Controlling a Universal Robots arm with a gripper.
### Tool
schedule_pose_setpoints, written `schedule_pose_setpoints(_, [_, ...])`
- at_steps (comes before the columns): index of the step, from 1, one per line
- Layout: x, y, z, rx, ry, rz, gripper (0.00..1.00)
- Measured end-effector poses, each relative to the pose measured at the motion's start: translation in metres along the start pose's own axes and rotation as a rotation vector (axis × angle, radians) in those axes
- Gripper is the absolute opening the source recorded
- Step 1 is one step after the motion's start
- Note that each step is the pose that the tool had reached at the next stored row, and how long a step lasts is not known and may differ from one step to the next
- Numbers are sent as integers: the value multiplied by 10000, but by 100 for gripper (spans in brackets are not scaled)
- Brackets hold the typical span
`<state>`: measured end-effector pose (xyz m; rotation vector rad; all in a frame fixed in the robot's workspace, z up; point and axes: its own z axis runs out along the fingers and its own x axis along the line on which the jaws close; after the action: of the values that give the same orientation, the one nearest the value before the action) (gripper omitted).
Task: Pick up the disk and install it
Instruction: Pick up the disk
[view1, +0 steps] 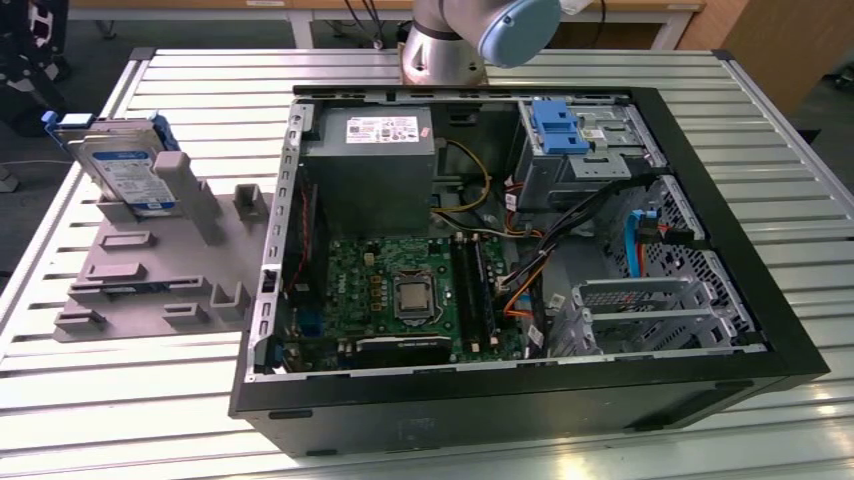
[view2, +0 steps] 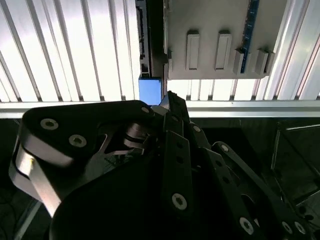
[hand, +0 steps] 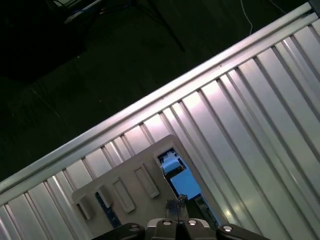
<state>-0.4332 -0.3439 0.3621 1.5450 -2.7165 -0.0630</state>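
Nearest in the exterior view, the black wall of an open computer case (view1: 787, 340) is seen lying on a slatted metal table (view1: 200, 70). Just inside that wall, a green motherboard (view1: 387, 290) is laid flat, and a silver metal cage (view1: 654, 310) is set toward the exterior view's right. Farther in, a grey power supply box (view1: 367, 160) with a small white sticker is mounted beyond the motherboard, and a blue plastic bracket (view1: 551, 125) is fixed at the far right corner. Outside the case, at the exterior view's left, a grey fixture (view1: 147, 270) is placed on the table. The disk (view1: 127, 165) is stood on edge at the fixture's far end, tilted back, with its white-and-blue label turned toward the camera and well apart from the case. Beyond the case's far wall, the arm (view1: 461, 40) is seen at the table's far edge. In the second wrist view, the gripper (view2: 170, 107) is shown as dark linkage above the table slats, near the grey fixture and a small blue part. Nothing is seen held in it, and it is shut.
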Motion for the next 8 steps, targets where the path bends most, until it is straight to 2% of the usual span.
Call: schedule_pose_setpoints(8, [0, 0, -1, -1, 3, -44, 11])
